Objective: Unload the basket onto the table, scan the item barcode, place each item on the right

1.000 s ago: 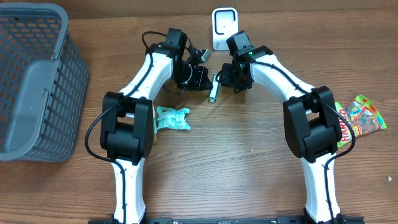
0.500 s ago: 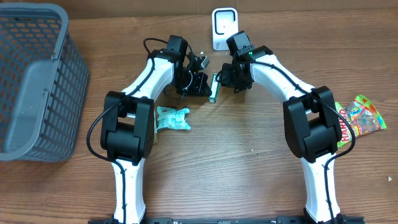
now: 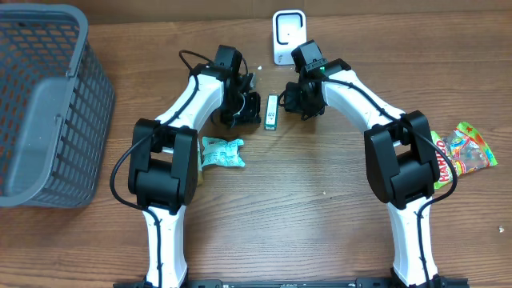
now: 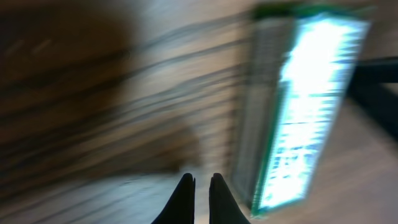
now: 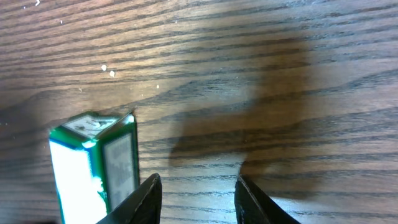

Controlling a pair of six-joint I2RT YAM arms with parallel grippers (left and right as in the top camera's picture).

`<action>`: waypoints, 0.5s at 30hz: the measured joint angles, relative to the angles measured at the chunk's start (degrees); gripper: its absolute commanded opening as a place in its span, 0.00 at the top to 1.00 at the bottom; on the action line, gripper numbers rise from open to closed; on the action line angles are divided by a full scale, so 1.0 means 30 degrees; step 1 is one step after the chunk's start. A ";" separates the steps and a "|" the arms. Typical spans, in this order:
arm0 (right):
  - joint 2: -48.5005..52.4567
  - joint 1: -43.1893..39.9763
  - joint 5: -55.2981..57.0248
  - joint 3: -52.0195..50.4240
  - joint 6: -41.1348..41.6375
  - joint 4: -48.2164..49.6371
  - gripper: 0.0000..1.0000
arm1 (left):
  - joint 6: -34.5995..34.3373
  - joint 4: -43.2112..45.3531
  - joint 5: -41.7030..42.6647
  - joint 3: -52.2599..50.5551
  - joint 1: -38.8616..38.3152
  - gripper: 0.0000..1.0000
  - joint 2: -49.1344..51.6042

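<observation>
The small green-and-white box (image 3: 272, 112) lies on the wooden bench (image 3: 320, 224) in the gap between the two hands, its long side running away from the robot. Neither hand holds it. In the right wrist view the box (image 5: 93, 168) shows a green-edged end face and a pale printed side. In the left wrist view it (image 4: 298, 112) is badly blurred: a bright white panel with a green border, and the print cannot be read.

The left hand (image 3: 250, 110) sits just to the left of the box. Its fingertips (image 4: 186, 196) are pressed together with nothing between them, and the box lies off to their right. The right hand (image 3: 288, 103) is just on the other side. Its fingers (image 5: 142, 202) stand apart over bare wood, and the box lies outside them, next to one finger. Whether it touches that finger cannot be told.

Beyond the box, at the far edge of the bench, stands the white barcode scanner (image 3: 288, 36), near the right arm's wrist.

A teal snack packet (image 3: 222, 152) lies nearer the robot, beside the left arm. A grey mesh basket (image 3: 88, 80) fills the far left. At the far right, a Haribo bag (image 3: 442, 164) lies partly hidden behind the right arm, with a colourful gummy bag (image 3: 474, 148) just beside it.
</observation>
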 measured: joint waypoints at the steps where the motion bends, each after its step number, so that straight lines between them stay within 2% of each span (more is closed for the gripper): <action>1: 0.0000 -0.0007 0.0000 0.0000 -0.0022 -0.0022 0.60 | -0.0270 -0.0117 -0.0554 -0.0182 0.0000 0.96 0.0102; 9: 0.0000 0.0000 -0.0131 0.0000 -0.0153 -0.0022 0.59 | -0.1406 -0.0211 -0.1377 -0.0270 0.0029 0.96 0.0138; 15: 0.0000 0.0000 -0.1435 0.0007 -0.0911 0.0022 0.47 | -0.1647 -0.2849 -0.2157 0.0882 0.0634 0.96 0.0175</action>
